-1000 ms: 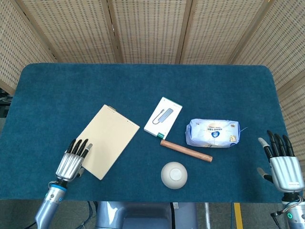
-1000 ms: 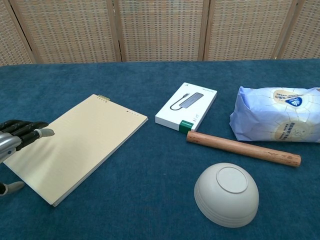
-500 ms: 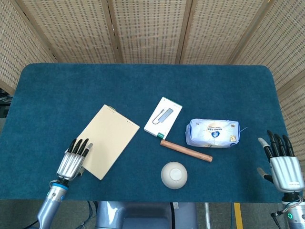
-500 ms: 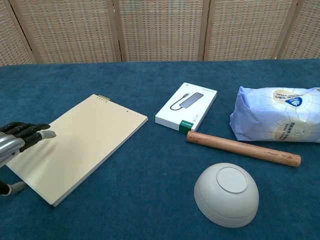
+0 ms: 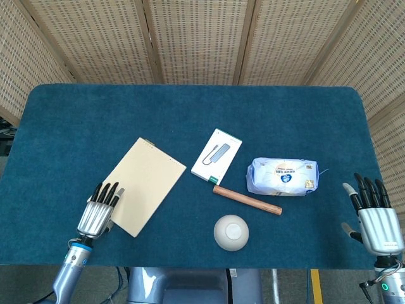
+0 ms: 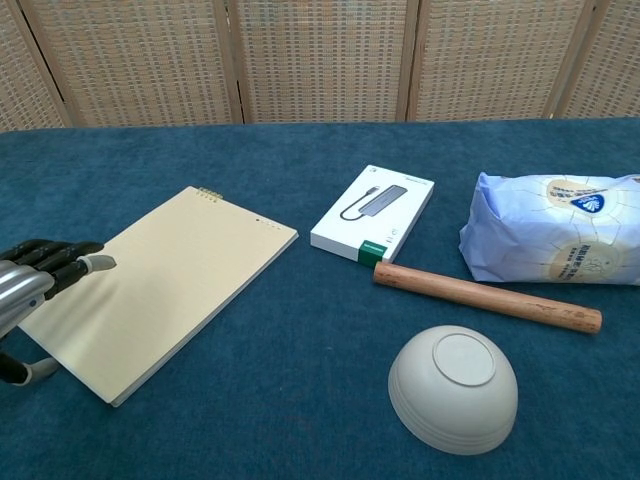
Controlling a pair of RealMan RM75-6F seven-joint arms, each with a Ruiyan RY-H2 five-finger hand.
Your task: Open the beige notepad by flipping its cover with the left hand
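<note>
The beige notepad [image 5: 139,185] [image 6: 160,290] lies shut and flat on the blue table, turned at an angle, left of centre. My left hand [image 5: 98,212] [image 6: 30,285] is at its near-left edge; the fingertips rest on the cover's left margin, and the thumb sits low by the near corner. Nothing is gripped. My right hand [image 5: 374,218] hovers with its fingers spread beyond the table's near-right corner, far from the notepad. It shows in the head view only.
Right of the notepad lies a white box [image 5: 217,156] [image 6: 373,213]. A wooden rod [image 5: 247,200] [image 6: 487,297] and an upturned pale bowl [image 5: 231,232] [image 6: 453,388] are nearer me. A blue-white bag [image 5: 282,176] [image 6: 555,243] sits at the right. Wicker screens stand behind.
The left hand has moved slightly right and away from me, and the notepad's near corner has shifted a little to the right. The right hand is still.
</note>
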